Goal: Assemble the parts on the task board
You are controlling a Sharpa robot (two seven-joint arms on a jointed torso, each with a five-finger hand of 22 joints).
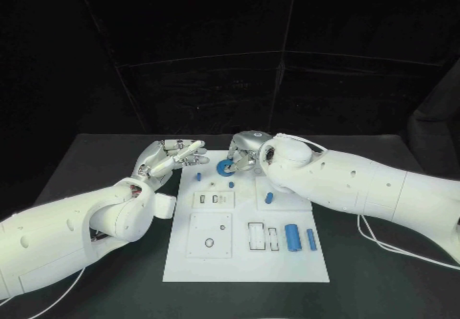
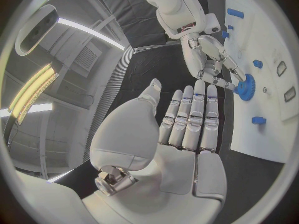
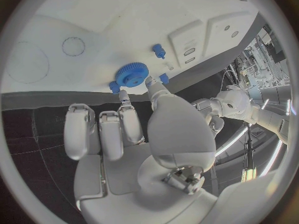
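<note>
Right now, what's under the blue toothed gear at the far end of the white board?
The blue toothed gear lies flat on the white task board, with the right hand touching its edge with its fingertips. Whatever seat or peg is beneath is covered by the gear itself.

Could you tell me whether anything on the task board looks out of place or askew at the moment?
Nothing looks damaged or spilled. The blue gear sits at the far edge of the task board, with the right hand at it. Two blue cylinders lie side by side near the right edge. The left hand is empty, beside the board.
</note>
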